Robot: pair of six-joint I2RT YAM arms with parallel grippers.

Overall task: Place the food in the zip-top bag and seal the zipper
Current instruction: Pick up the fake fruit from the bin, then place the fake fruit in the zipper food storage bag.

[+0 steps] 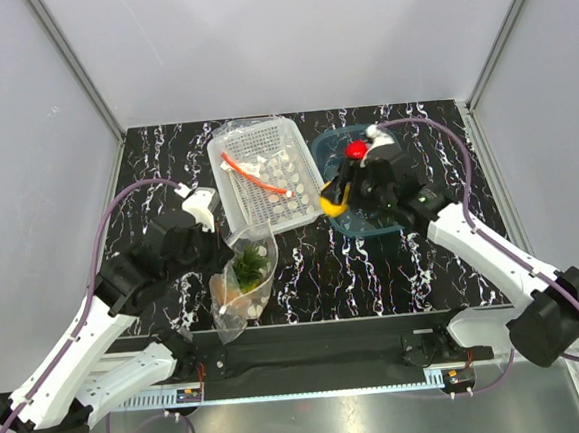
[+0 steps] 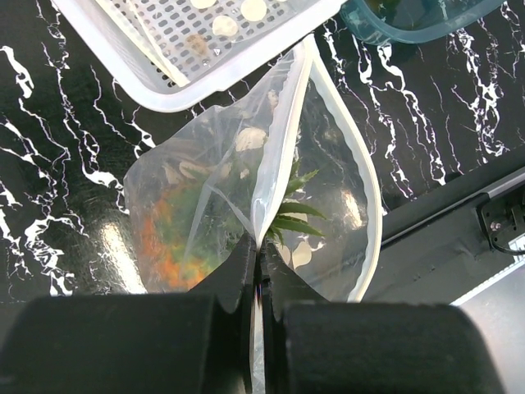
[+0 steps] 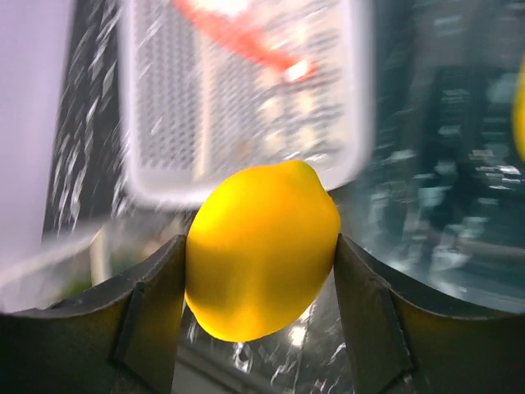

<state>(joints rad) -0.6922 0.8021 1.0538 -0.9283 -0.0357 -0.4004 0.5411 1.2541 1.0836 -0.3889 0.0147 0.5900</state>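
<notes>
We see the left gripper [image 2: 261, 256] clenched on one lip of the bag [image 2: 205, 185], its two fingers pressed together with the thin plastic pinched between them. The bag is held up over the black marbled table [image 1: 375, 280] at the near left, just on the near side of the white basket [image 1: 252, 126], with its far end close to the basket's near wall. Its mouth gapes wide. The zipper [image 2: 365, 176] is unsealed, with one strip curving out to the right and the other held straight up in the pinch. Inside the bag sits the orange piece with green leaves [image 2: 176, 238], the orange part to the left of the pinched lip and the leaves just to its right.

The right gripper [image 3: 262, 271] grasps the lemon [image 3: 262, 246], one finger flat against each side of it. From above, we place the lemon at the left near edge of the blue tub [image 1: 376, 230], just right of the basket's near right corner and well apart from the bag. The red fruit [image 1: 356, 150] lies at the far side of the tub, beyond the right gripper.

In the basket we make out a red strip and rows of white dots. The right wrist view is blurred behind the lemon, so we cannot tell more there.
</notes>
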